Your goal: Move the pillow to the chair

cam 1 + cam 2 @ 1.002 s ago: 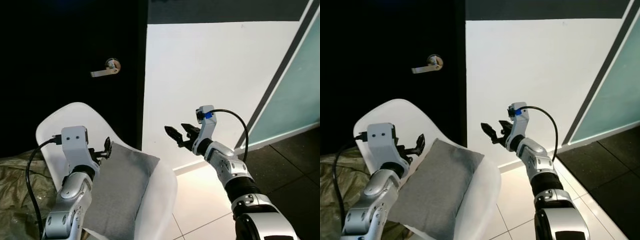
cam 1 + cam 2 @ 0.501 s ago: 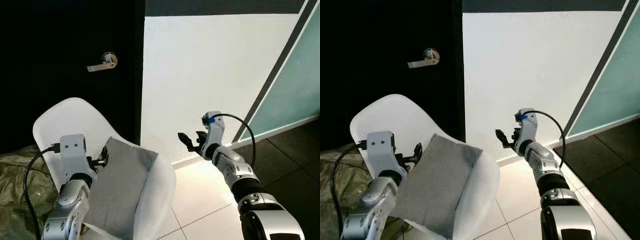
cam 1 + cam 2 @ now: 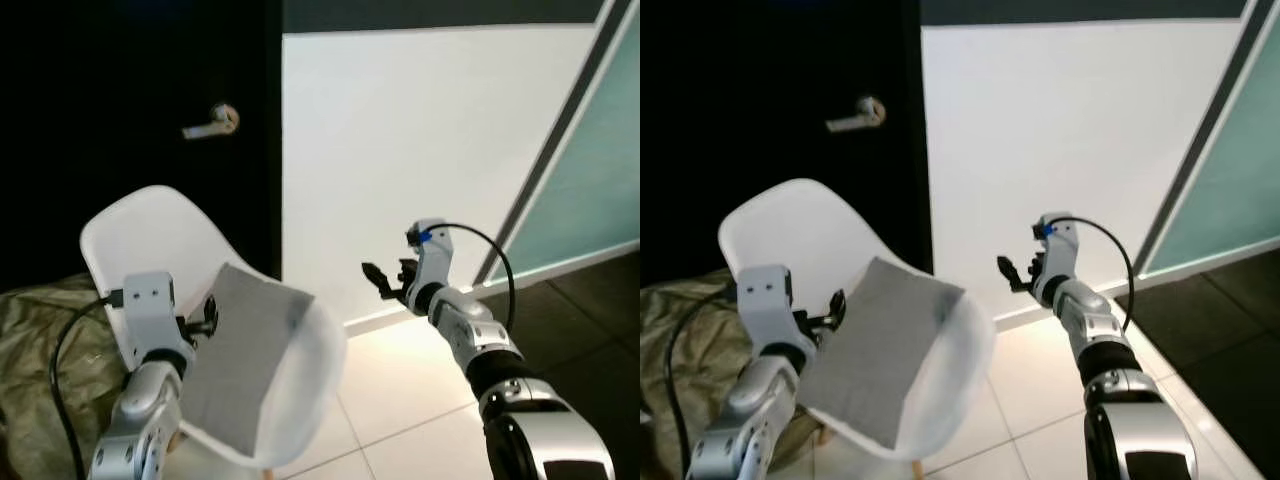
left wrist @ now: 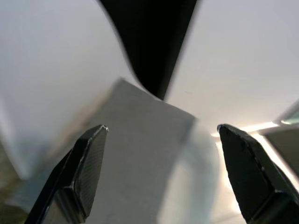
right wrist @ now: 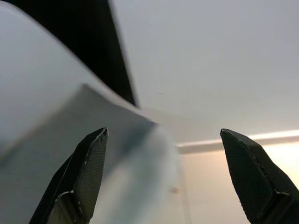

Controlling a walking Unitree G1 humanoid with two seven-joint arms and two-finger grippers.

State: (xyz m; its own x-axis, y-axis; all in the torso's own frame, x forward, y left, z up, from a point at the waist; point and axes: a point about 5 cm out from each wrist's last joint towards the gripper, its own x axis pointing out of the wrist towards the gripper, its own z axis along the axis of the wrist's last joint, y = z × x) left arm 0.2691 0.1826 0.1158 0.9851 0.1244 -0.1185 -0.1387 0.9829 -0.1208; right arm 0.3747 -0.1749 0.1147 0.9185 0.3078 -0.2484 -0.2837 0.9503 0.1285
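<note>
Since grey pillow (image 3: pixel 240 350) already lies in white chair (image 3: pixel 150 235), leaning on its back, we judge task done, probably; left gripper (image 3: pixel 207 313) wide, holding nothing, beside pillow edge; right gripper (image 3: pixel 385 283) likewise spread, well clear

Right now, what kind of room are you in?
Probably a room in a home or office, by a door: a black door with a lever handle, a white chair holding a grey pillow, and tiled floor.
</note>
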